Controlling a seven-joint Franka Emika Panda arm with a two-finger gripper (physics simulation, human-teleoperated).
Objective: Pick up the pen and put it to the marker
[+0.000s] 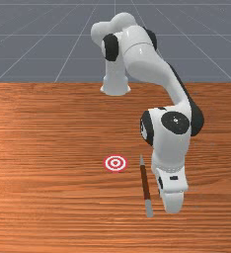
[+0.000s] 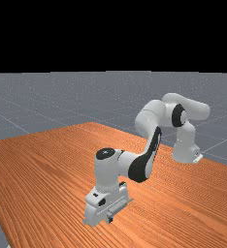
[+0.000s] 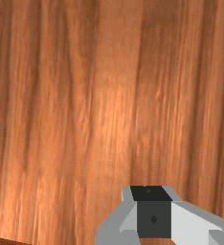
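In the front view, a pen (image 1: 145,183) with a reddish-brown middle and grey ends lies on the table, its thin end toward the arm's base. The marker, a red-and-white ringed disc (image 1: 115,163), is flat on the wood on the front view's left of the pen. The gripper (image 1: 173,203) is on the pen's other side, alongside its thicker half and apart from it in that picture. At the wrist view's bottom edge stands the gripper (image 3: 152,194) over bare wood; whether it is open or shut cannot be told.
The wooden table (image 1: 48,148) stretches around both objects. In the far view the hand is low near the table's (image 2: 47,179) near side, and the arm's base (image 2: 186,145) stands at the right.
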